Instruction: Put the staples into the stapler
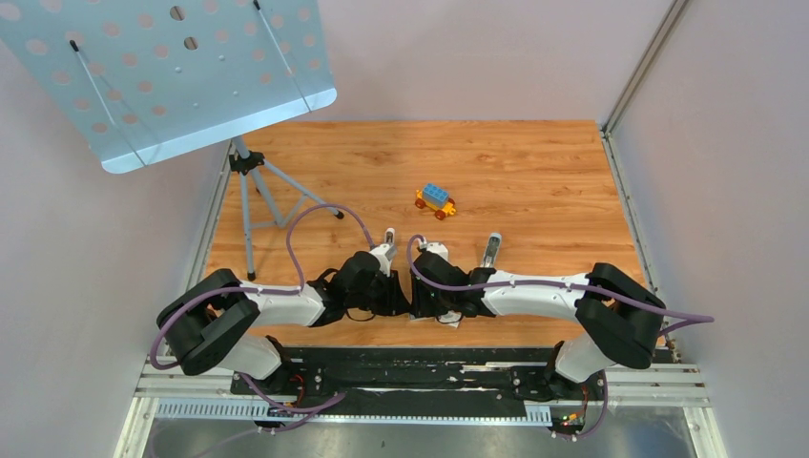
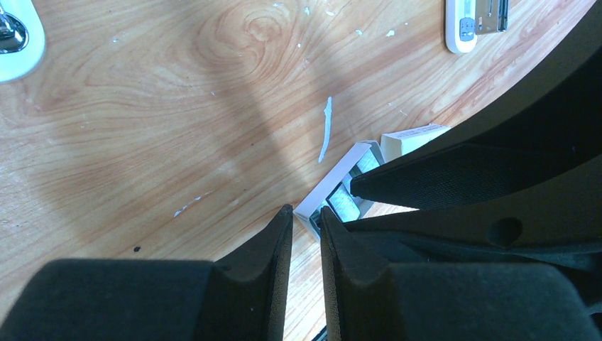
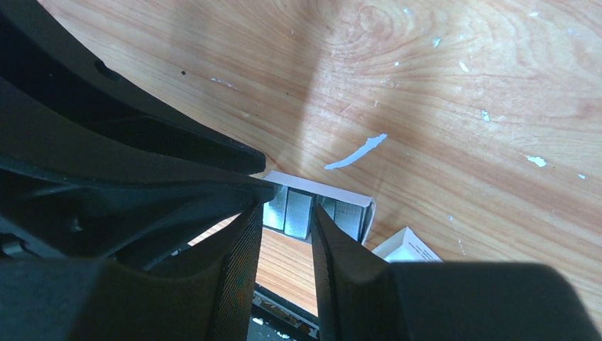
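The staples [image 3: 298, 212] are grey ribbed strips lying in a small white tray [image 3: 319, 187] near the table's front edge. In the left wrist view the staples [image 2: 346, 204] show inside that tray [image 2: 334, 177]. My left gripper [image 2: 305, 212] pinches the tray's end corner with a narrow gap. My right gripper [image 3: 285, 207] stands open, its tips either side of one staple strip. A white stapler [image 2: 472, 21] with a metal rail lies farther back, and the top view shows that stapler [image 1: 491, 250] behind the arms. A second white-and-chrome piece [image 2: 14, 35] lies at the left.
The white printed box sleeve [image 3: 408, 249] lies right beside the tray. A toy car of coloured blocks [image 1: 435, 200] sits mid-table. A tripod [image 1: 253, 181] with a perforated panel [image 1: 162, 67] stands at the back left. Both arms crowd together at the front edge.
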You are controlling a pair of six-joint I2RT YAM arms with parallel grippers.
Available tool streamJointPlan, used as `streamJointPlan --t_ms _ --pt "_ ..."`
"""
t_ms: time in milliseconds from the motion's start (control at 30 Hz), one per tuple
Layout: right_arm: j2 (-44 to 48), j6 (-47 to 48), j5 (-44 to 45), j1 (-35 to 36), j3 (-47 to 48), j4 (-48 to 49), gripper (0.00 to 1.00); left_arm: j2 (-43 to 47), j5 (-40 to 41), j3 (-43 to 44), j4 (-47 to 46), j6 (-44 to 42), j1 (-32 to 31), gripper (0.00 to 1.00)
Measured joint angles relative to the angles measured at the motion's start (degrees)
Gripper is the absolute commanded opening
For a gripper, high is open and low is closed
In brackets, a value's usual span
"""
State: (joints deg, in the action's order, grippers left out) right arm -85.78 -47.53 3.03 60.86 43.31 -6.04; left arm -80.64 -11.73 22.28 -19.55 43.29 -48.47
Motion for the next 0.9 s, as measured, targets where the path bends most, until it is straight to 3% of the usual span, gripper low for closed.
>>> streamJointPlan --t_ms 900 --pt "3.1 0.7 -1.0 0.0 -3.9 5.1 0.33 0.0 0.1 0.0 0.0 0.0 0.0 0.21"
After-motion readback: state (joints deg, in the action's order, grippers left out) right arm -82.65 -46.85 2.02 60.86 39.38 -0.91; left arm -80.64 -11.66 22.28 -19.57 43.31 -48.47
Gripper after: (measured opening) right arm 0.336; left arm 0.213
